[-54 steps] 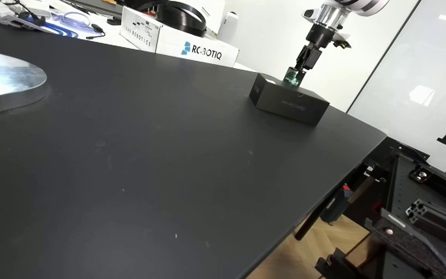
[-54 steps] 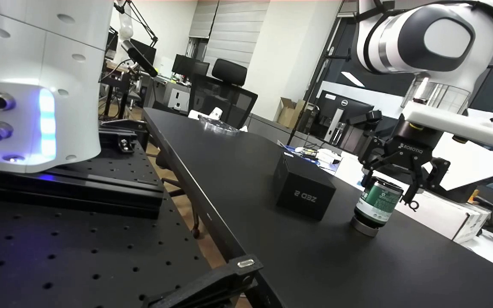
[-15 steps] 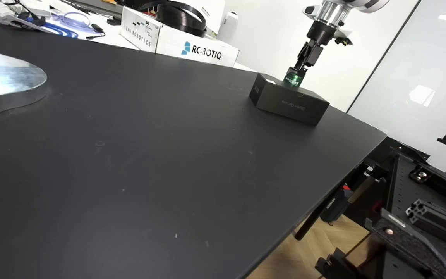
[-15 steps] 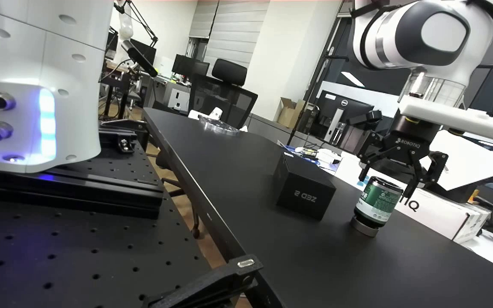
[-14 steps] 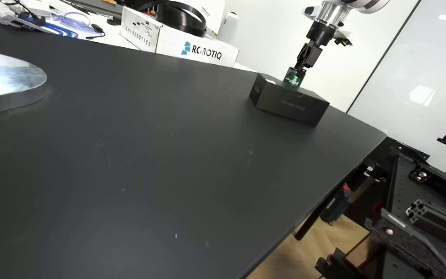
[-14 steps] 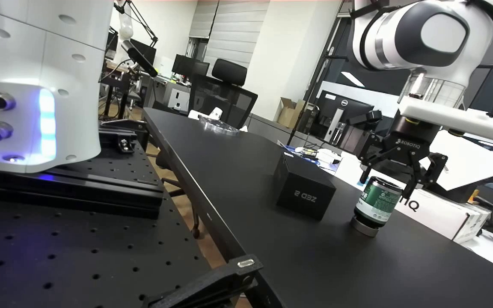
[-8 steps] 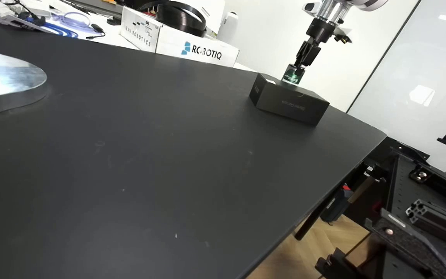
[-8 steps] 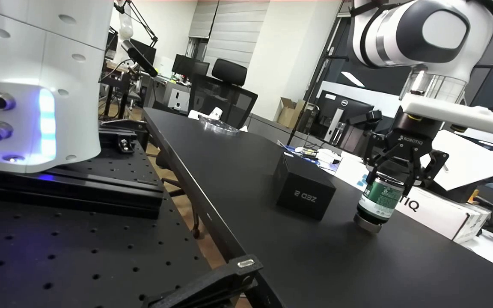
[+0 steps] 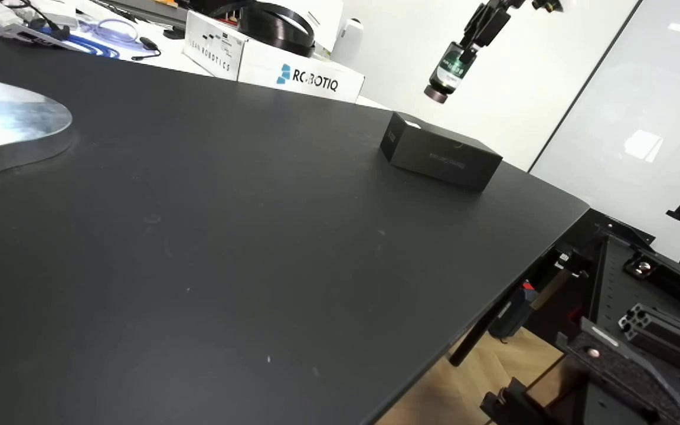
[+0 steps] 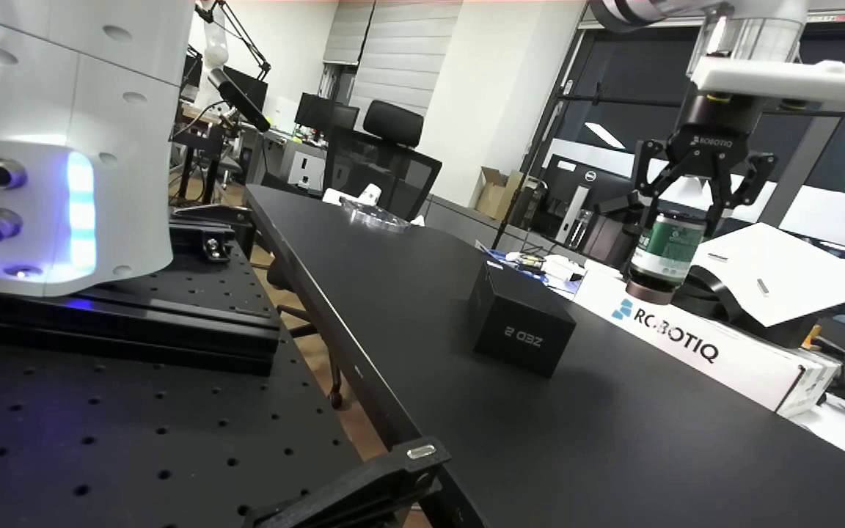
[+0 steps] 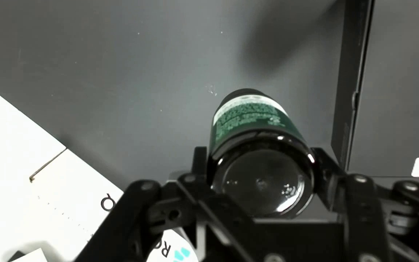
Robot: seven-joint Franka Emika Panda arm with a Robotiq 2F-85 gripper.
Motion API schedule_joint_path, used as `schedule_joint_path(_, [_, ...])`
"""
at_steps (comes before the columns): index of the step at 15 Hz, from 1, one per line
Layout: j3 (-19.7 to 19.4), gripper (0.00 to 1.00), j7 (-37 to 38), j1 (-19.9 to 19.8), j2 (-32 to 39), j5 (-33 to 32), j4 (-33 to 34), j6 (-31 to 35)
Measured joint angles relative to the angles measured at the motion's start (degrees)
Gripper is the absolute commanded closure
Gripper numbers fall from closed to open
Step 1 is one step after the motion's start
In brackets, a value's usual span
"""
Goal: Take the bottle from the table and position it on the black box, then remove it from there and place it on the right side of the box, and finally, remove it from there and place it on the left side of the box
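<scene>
The bottle [image 10: 668,253] no longer touches the table [image 10: 576,440]; your gripper [image 10: 675,220] has it clamped midair, two o'clock from the black box [image 10: 521,320] in an exterior view. Placing there likely follows; clearance is hard to judge.

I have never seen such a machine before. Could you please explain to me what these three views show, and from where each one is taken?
The machine is a robot with one arm; at its end is a black pincer, which works like two fingers. Two pictures are taken from outside the robot, from different places. The third is taken from its wrist and looks along the pincer.

On the dark table lie a black box and a shiny slab, whose purpose I cannot tell. Beyond the table's edge stands a white box.

The pincer is closed on a bottle with a green label. It holds it in the air, touching neither table nor black box.
</scene>
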Motion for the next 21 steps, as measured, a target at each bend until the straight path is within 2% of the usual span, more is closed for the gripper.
schedule_joint_path(4, [0.32, 0.55, -0.31, 3.62, -9.62, 0.06, -6.93, -2.14])
schedule_joint_path(11, [0.4, 0.55, -0.7, 13.31, -22.22, 0.77, -18.46, -6.5])
schedule_joint_path(15, [0.42, 0.55, -0.7, 17.37, -24.03, 0.66, -23.26, -8.2])
schedule_joint_path(21, [0.42, 0.55, -0.7, 19.44, -22.98, 0.17, -29.3, -7.07])
